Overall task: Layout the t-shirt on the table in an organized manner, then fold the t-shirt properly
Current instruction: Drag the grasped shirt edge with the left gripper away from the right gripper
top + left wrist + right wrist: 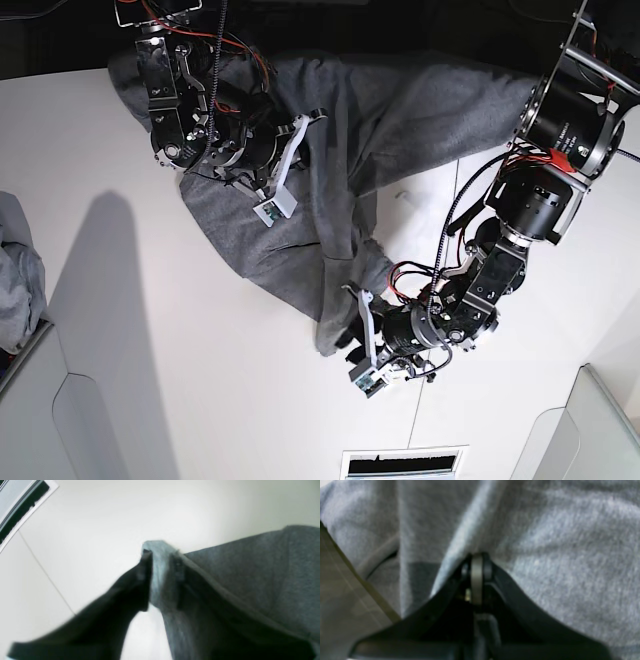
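Observation:
The heather-grey t-shirt (400,120) lies rumpled across the far middle of the white table (150,330), one part trailing down toward the near centre. My left gripper (347,330) is at that trailing end. In the left wrist view its fingers (145,580) stand apart, open, with a fold of the t-shirt (250,575) still lying in the gap of the left gripper (161,553). At the far left, my right gripper (245,165) sits on the cloth. Seen close, the right gripper (477,562) is shut, pinching the t-shirt (557,542).
A paler bluish-grey bundle of cloth (15,280) rests at the left edge above a light grey bin (60,420). Another bin (600,420) stands at the near right. A dark slotted vent (400,465) lies at the near edge. A thin seam (45,572) crosses the tabletop.

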